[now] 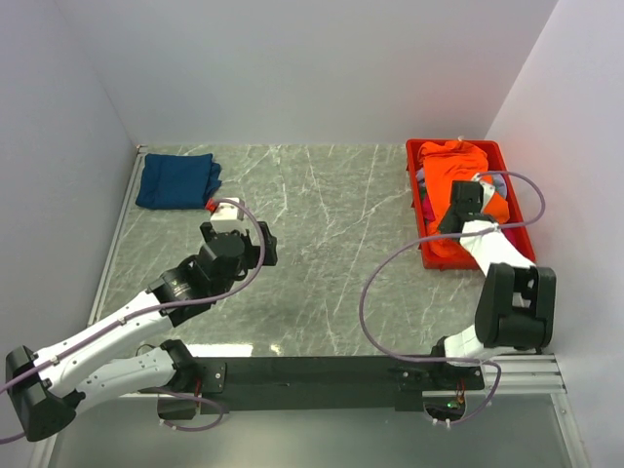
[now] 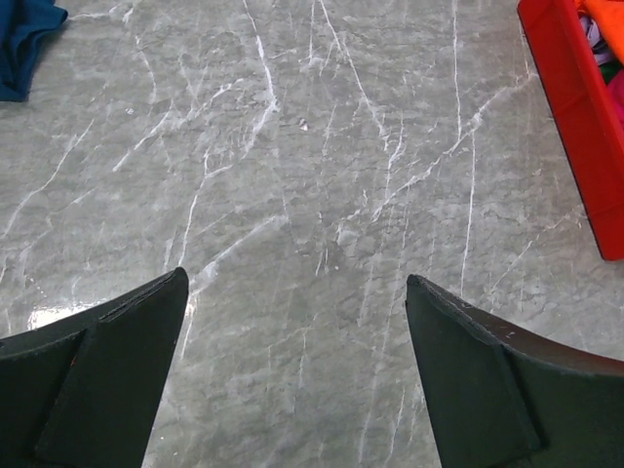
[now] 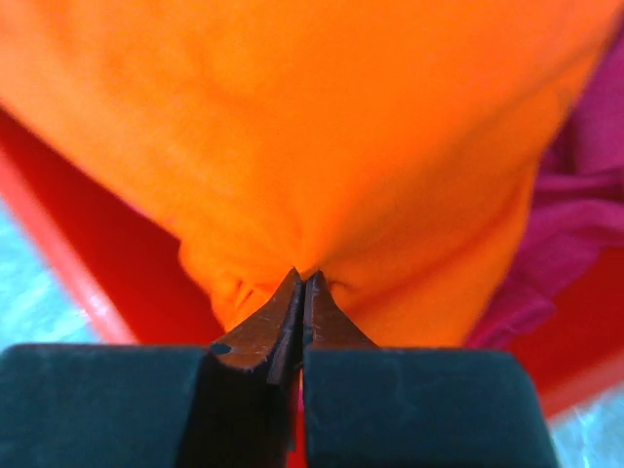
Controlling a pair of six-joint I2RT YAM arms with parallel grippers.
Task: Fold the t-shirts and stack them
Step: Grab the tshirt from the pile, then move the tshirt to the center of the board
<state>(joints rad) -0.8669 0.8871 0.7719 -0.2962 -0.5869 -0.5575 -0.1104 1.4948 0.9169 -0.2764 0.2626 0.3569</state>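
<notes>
A bright orange t-shirt [image 1: 450,180] lies on top of the pile in the red bin [image 1: 425,255] at the right. My right gripper [image 3: 304,278] is shut on a fold of the orange t-shirt [image 3: 322,127], over the bin; it also shows from above [image 1: 466,200]. A magenta pink shirt [image 3: 575,205] lies beside it in the bin. A folded navy blue t-shirt [image 1: 176,180] lies at the far left of the table, and its corner shows in the left wrist view [image 2: 24,39]. My left gripper [image 2: 295,297] is open and empty above bare table near the middle left [image 1: 255,242].
The red bin's wall [image 2: 575,107] shows at the right of the left wrist view. White walls close the table on the left, back and right. A purple cable [image 1: 375,283] loops over the table near the right arm.
</notes>
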